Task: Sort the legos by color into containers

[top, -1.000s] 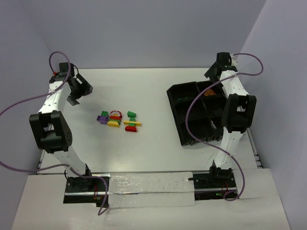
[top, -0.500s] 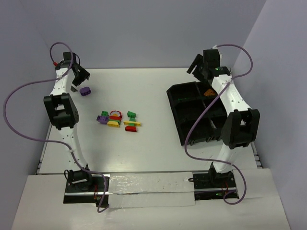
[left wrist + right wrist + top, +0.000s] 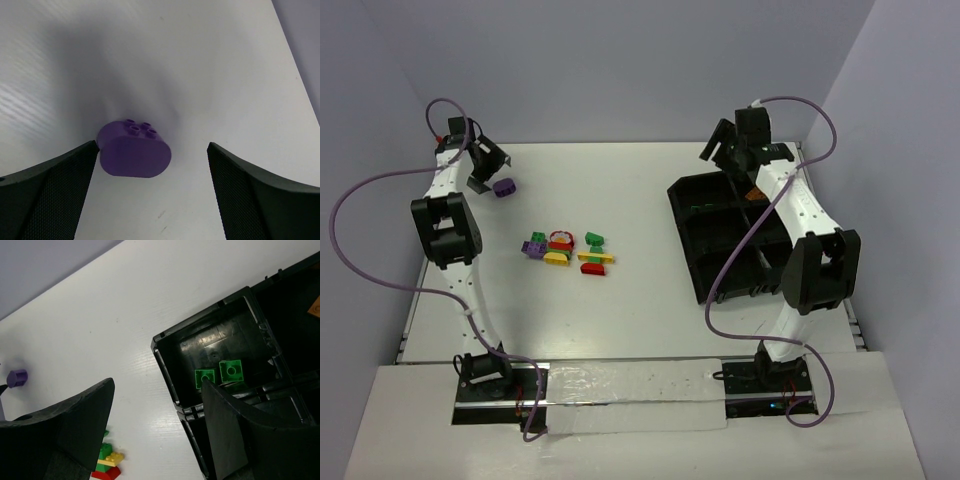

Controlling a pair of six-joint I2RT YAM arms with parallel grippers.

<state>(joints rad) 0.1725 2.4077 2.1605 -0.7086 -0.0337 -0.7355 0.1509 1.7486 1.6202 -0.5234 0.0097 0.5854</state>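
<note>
White table, pale lilac walls behind and both sides, soft light

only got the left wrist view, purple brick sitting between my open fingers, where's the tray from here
Observer: The tray sits on the right side of the table, well away from your brick.
Operator: anything in it
Observer: Two green bricks lie in its far-left corner compartment.
Operator: and the other loose ones
Observer: The remaining bricks cluster mid-table, nearer the arm bases than your purple brick.
</note>
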